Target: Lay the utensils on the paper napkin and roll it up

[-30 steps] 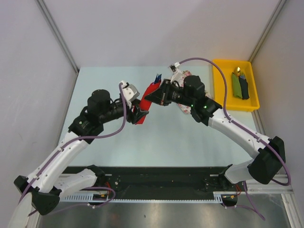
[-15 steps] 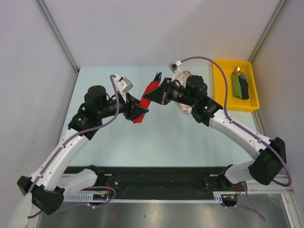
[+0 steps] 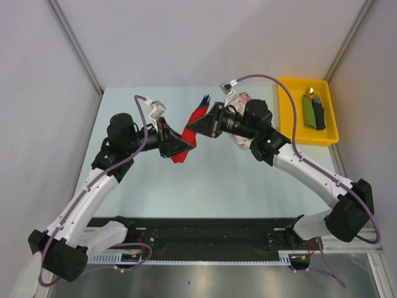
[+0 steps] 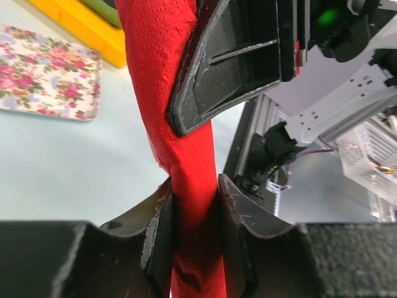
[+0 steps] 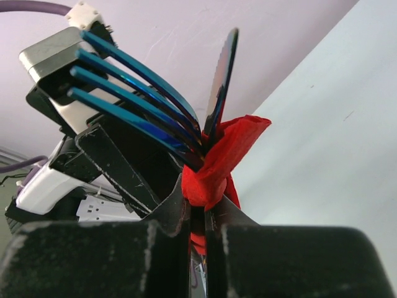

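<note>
The left end effector [image 4: 195,186] is clamped on the lower part of the rolled paper napkin [image 4: 152,62], with one finger touching each side. The right end effector [image 5: 197,202] is closed tight on the upper part, where the blue utensils [image 5: 223,74] stick out of the roll. The roll hangs tilted between both arms, above the surface [image 3: 217,180]. A floral cloth [image 4: 49,68] lies on the surface behind it.

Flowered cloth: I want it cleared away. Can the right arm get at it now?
Probably not yet: the cloth lies close by that arm, but its jaws are shut on the red napkin roll, which the left jaws also clasp.
</note>
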Motion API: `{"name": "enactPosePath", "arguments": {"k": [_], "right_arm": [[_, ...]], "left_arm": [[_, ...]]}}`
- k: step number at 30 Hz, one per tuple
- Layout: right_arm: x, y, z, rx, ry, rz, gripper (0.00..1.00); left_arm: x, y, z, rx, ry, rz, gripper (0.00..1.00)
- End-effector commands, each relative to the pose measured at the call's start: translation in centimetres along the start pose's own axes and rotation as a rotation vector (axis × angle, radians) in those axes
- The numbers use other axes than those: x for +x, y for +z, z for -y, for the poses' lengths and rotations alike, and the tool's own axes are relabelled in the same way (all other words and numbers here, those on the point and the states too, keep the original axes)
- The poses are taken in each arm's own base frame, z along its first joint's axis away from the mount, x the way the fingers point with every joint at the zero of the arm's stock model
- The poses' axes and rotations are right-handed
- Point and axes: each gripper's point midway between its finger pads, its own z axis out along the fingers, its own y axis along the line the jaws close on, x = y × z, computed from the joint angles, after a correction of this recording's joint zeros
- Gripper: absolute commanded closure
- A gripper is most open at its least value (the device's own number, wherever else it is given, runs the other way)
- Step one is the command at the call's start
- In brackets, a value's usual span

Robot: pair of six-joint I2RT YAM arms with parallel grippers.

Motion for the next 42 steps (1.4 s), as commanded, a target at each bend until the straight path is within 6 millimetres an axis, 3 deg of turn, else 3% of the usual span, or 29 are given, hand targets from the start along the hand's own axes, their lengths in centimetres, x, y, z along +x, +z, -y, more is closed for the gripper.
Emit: {"name": "enactPosePath", "arguments": {"k": [1,10,15,20,23,28,32,33,34,36,37,39,42], "right_arm": [[-3.8,-1.0,-4.5,-0.138,-0.097,0.128,1.0],[-3.5,-1.2,-6.2,-0.235,-0.1,0.114,1.0],[-3.5,-1.3,-7.1,-0.282,-0.119,0.097,1.0],[-3.3,-1.5,-7.9,-0.326,-0.13,0.085,1.0],[-3.0,-1.5,-8.0,-0.334,-0.123,0.072,1.0],[-2.8,-1.4,-7.9,-0.34,-0.13,0.063,1.0],[-3.2,-0.9,-8.0,-0.34,-0.133,0.061,1.0],[-3.2,-0.8,-8.0,-0.338,-0.133,0.06,0.96],[-3.2,-0.7,-7.8,-0.329,-0.131,0.057,0.76],[-3.4,-0.8,-7.9,-0.322,-0.142,0.057,0.54],[-3.3,-0.8,-7.7,-0.308,-0.138,0.053,0.34],[-3.4,-1.0,-7.4,-0.278,-0.141,0.057,0.05],[-3.1,-1.4,-6.8,-0.238,-0.131,0.054,0.0]], "left_arm": [[0.4,-0.3,3.2,0.169,-0.052,-0.012,0.62],[0.4,-0.5,3.7,0.216,-0.083,-0.014,0.67],[0.9,-0.9,4.4,0.248,-0.098,-0.02,0.62],[1.7,-1.4,5.3,0.304,-0.127,-0.044,0.64],[1.7,-1.5,5.6,0.317,-0.125,-0.041,0.71],[1.3,-1.4,5.6,0.321,-0.103,-0.013,1.0],[0.4,-1.3,5.4,0.292,-0.059,0.048,1.0],[0.1,-1.2,5.3,0.282,-0.037,0.071,1.0],[-0.6,-1.3,5.0,0.253,-0.018,0.111,1.0],[-1.3,-1.3,4.9,0.241,0.017,0.165,1.0],[-1.8,-1.3,4.9,0.233,0.016,0.194,1.0],[-2.8,-1.4,4.9,0.224,0.043,0.242,1.0],[-4.1,-1.5,5.2,0.222,0.079,0.299,1.0]]}}
